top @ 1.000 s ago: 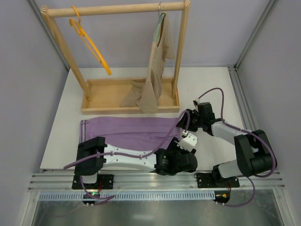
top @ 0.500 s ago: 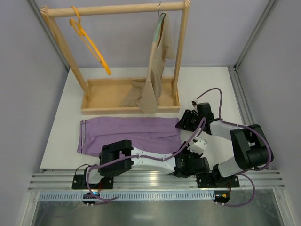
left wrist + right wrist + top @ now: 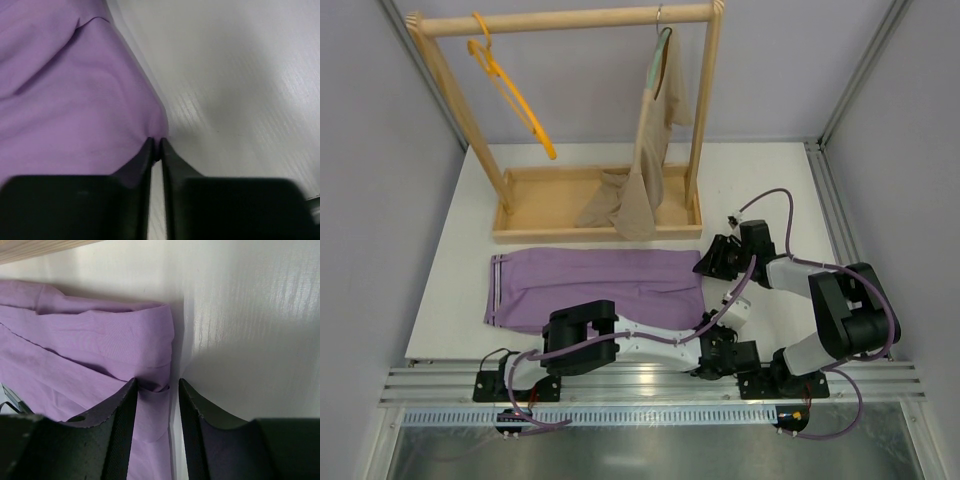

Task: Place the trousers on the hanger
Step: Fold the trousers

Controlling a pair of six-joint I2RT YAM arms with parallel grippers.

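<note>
Grey walls [image 3: 600, 90] enclose one trousers [image 3: 590, 285], one orange hanger [image 3: 515, 100], one green hanger [image 3: 658, 62].

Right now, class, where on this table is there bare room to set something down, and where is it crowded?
Free: bare white table left of the wooden rack and long lilac trousers; another patch between the rack's right post and the metal rail. Crowded: the trousers' right end, where left gripper and right gripper meet.

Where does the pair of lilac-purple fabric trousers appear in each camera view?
Top external: lilac-purple fabric trousers flat mid-table, before wooden rack.
Left wrist: trousers fill upper left, corner near centre.
Right wrist: trousers fill left half, folded hem central.
Shared landmark: white table beside the hem.
</note>
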